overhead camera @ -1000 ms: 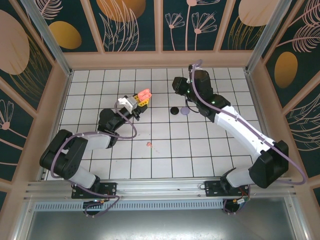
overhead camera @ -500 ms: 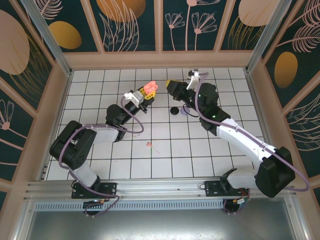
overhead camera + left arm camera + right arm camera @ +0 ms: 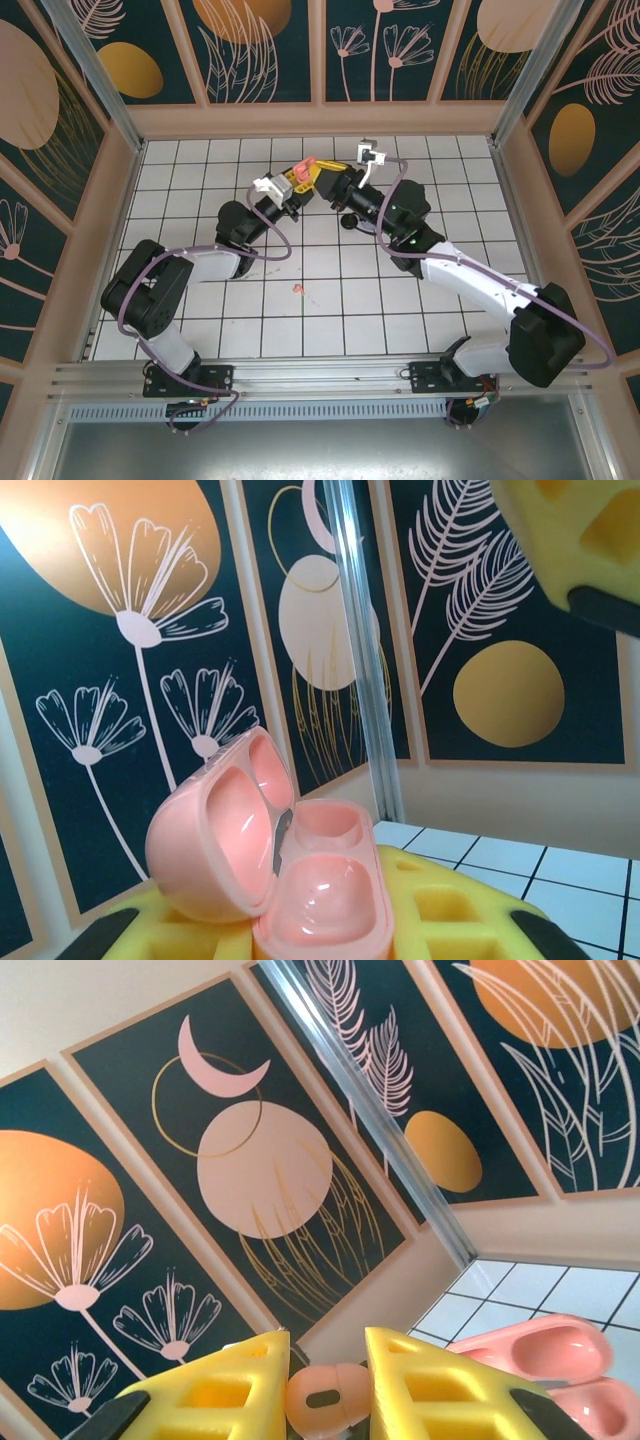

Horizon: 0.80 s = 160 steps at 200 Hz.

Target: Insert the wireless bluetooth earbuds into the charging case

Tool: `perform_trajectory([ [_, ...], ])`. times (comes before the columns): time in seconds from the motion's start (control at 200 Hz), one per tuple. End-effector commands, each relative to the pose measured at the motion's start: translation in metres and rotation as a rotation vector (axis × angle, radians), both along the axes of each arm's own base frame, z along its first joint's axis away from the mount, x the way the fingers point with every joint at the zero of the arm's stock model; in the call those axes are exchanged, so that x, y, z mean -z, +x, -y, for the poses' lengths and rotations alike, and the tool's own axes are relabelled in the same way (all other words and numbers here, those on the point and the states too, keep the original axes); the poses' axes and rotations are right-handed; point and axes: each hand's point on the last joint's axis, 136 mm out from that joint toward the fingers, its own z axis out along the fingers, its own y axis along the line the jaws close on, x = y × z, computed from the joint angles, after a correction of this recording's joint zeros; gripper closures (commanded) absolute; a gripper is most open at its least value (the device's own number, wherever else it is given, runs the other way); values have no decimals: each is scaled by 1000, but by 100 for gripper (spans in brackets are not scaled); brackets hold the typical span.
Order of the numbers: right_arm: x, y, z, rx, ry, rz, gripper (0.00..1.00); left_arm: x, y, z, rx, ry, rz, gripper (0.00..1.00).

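Right gripper (image 3: 328, 1372): yellow fingers (image 3: 232, 1385) pinched on a salmon earbud (image 3: 318, 1402), gripped across its rounded body, with a dark slot facing the wrist camera.

Left gripper (image 3: 312, 932): fingers (image 3: 445, 912) clamped on the lower shell of the charging case (image 3: 325, 895). The lid is hinged open to the left. Both wells are bare and glossy.

Position: in the top view the two grippers meet tip to tip above the far middle of the table (image 3: 380, 320). The case is just beside the held earbud; contact cannot be told. A second salmon earbud (image 3: 298, 289) lies loose on the tiles nearer the arms, well apart.

Handling (judgement):
- **Earbud:** very light, rigid, smooth plastic, so likely to twist or squirt out of a pinch. Best taken across the bulb, leaving the stem free to lead into the well.
- **Case:** light, hard and slick. Hold it low on the base, clear of lid and hinge.
- **Fit:** the well looks snug, so alignment matters more than force.
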Motion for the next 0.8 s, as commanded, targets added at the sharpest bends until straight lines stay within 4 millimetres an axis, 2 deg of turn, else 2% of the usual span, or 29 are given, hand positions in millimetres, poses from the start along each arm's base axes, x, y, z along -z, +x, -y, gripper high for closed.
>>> perform_trajectory([
  [0.0, -7, -9, -7, -42, 27, 74, 76, -14, -4, 6, 40, -17, 2, 100],
  [0.415, 12, 4, -17, -33, 23, 45, 78, -20, -10, 5, 49, -10, 1, 100],
  [0.796, 23, 16, -15, 22, 17, 24, 79, -25, -15, 3, 56, -11, 10, 100],
])
